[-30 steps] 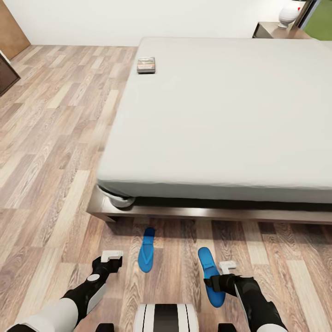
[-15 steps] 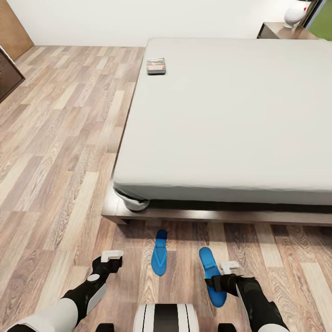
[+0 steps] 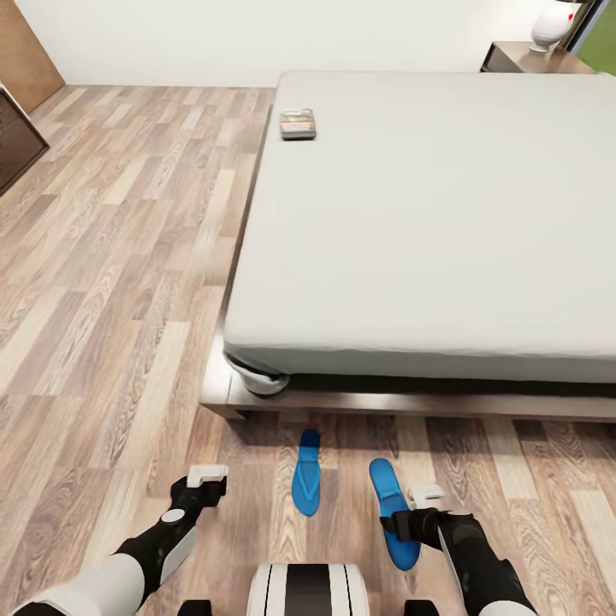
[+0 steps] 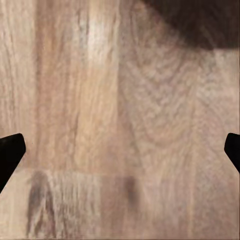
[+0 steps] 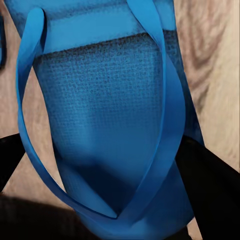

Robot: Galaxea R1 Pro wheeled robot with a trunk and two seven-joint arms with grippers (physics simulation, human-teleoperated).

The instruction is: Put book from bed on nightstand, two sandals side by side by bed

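The book [image 3: 298,124] lies near the left edge of the bed [image 3: 428,214], toward its far end. One blue sandal [image 3: 306,484] rests on the wood floor just in front of the bed's foot. My right gripper [image 3: 411,520] is shut on the second sandal [image 3: 389,500], held low over the floor a short way right of the first. In the right wrist view this sandal [image 5: 107,115] and its strap sit between the dark fingers [image 5: 212,180]. My left gripper [image 3: 205,481] hangs open over bare floor to the left of the sandals, with its fingertips [image 4: 10,152] spread wide.
A nightstand [image 3: 522,58] with a white lamp base [image 3: 550,26] stands at the bed's far right corner. A dark cabinet [image 3: 15,137] sits at the far left. The bed's dark frame [image 3: 359,400] juts out near the sandals. Open wood floor stretches along the bed's left side.
The whole view has shifted, so the bed, the book and the floor sandal appear further right. The held sandal stays with my right gripper, and the gap between the sandals is smaller.
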